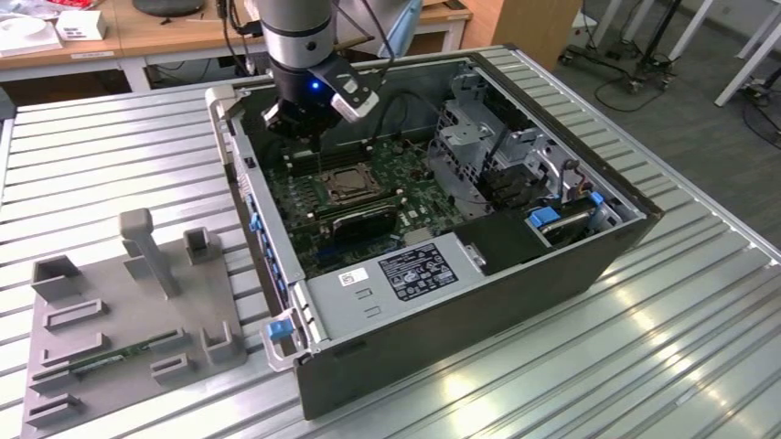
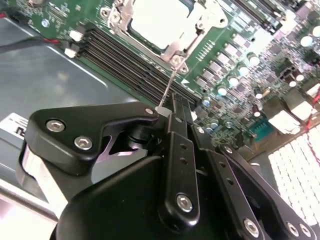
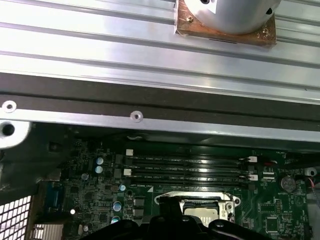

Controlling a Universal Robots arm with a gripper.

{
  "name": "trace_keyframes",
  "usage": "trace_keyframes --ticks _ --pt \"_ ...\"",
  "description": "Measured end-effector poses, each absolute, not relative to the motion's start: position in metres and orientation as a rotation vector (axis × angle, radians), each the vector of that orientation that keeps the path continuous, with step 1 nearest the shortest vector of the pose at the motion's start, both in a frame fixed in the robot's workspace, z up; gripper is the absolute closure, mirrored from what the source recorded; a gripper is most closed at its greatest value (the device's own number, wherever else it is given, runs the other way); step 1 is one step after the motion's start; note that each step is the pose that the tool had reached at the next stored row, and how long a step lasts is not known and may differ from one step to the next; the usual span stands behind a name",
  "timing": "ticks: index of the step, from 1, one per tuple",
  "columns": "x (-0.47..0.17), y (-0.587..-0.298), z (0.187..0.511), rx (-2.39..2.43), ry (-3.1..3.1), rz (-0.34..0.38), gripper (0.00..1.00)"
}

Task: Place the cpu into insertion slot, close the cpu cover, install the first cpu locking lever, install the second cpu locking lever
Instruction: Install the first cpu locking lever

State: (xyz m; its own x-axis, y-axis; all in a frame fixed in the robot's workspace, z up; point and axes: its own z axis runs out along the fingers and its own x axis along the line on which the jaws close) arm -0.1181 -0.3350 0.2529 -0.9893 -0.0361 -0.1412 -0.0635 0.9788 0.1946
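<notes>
The insertion slot (image 1: 346,186) sits mid-board inside the open computer case. In both wrist views the pale cpu (image 2: 160,20) (image 3: 200,211) lies in it, with the silvery cpu cover (image 2: 119,14) (image 3: 165,197) flat around it. One thin wire locking lever (image 2: 172,75) stands up from the socket's edge. Its free end rests against the side of my gripper (image 2: 175,103), which is shut with nothing clearly between the jaws. In the exterior view the gripper (image 1: 303,128) hangs over the memory slots, just behind the socket.
Long black memory slots (image 2: 125,60) (image 3: 185,167) run beside the socket. The case wall (image 1: 244,183) rises close on the exterior view's left. A drive cage (image 1: 476,146) and a power supply (image 1: 403,270) crowd the other sides. A grey fixture (image 1: 123,311) stands outside on the ribbed table.
</notes>
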Motion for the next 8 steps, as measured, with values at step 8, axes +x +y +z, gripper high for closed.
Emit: trace_keyframes --ticks 8 --pt "-0.102 -0.335 0.252 -0.074 2.988 0.301 0.89"
